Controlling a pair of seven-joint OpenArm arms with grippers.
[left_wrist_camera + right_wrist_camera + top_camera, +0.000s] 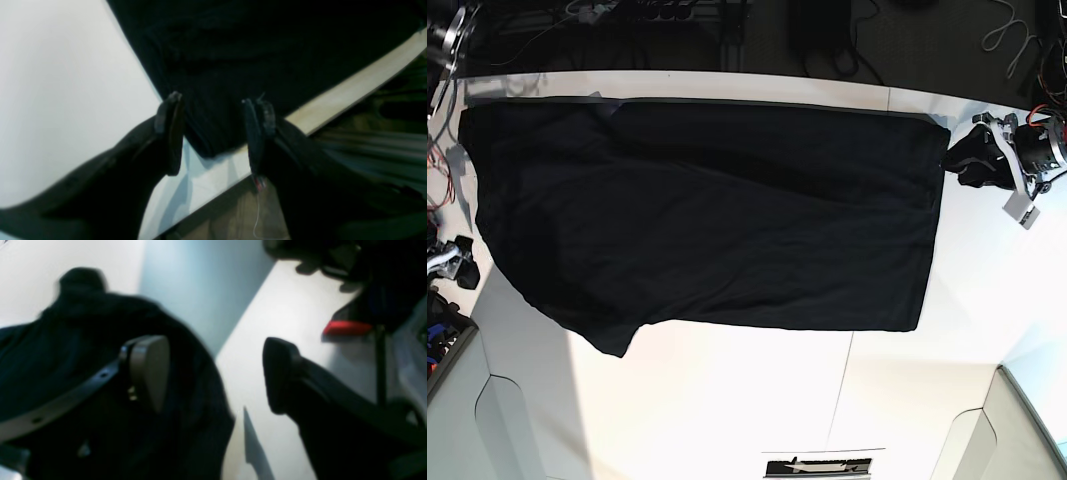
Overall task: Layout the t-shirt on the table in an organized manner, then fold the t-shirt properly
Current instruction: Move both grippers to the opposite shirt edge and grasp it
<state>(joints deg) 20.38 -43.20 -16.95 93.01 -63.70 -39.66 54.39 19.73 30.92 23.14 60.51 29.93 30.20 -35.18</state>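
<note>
Dark cables [667, 12] run along the far floor; a red-tipped object [347, 328], perhaps a tool, lies blurred.

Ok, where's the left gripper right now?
In the base view the left gripper is at the right, by the far right corner of the t-shirt, jaws open, near the table edge.

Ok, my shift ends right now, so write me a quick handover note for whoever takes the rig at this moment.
Left gripper: open, jaws straddling a corner of the t-shirt at the table edge, not clamped.
Right gripper: open, one finger over bunched black cloth, nothing held.
T-shirt: spread plain black side up across the far half of the table, mostly flat; the part on the base view's left is uneven, with a flap pointing toward the near side.
Done: rough layout.
Left: smooth that side, then all the folding.
</note>
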